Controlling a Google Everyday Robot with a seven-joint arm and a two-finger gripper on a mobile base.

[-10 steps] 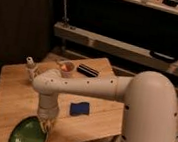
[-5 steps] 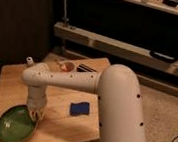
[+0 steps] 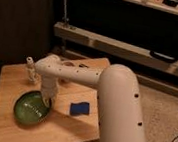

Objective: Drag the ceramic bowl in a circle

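The robot's white arm [image 3: 111, 97] filled the right and centre of the view, its thick rounded segment rising from the lower right and a slimmer link reaching left across the wooden bench [image 3: 3, 125]. Behind it, well beyond the gripper, a dark shelving unit [image 3: 136, 47] ran along the back wall, with a pale rail across it and a black handle-like piece at the right.

The bench lay under the gripper, a light wooden top stretching out to every side of it. The ceramic bowl [image 3: 30, 109] sat just below and left of the gripper, a wide, shallow, glossy green dish with a darker rim, tilted over the bench near its front-left part. The gripper [image 3: 48, 100] pointed downward at the bowl's upper right rim, its fingers drawn together; they appeared to meet the rim there, though whether they pinched the rim or only pressed against it could not be told.

To the right of the gripper, apart from the bowl, a blue rectangular block [image 3: 80, 108] lay flat on the bench. Up and to the left of the gripper, near the bench's back-left edge, stood a small pale bottle-like object [image 3: 30, 70], upright. Behind the arm's slim link, a small orange-and-white item [image 3: 69, 62] was mostly hidden, and its shape could not be made out.
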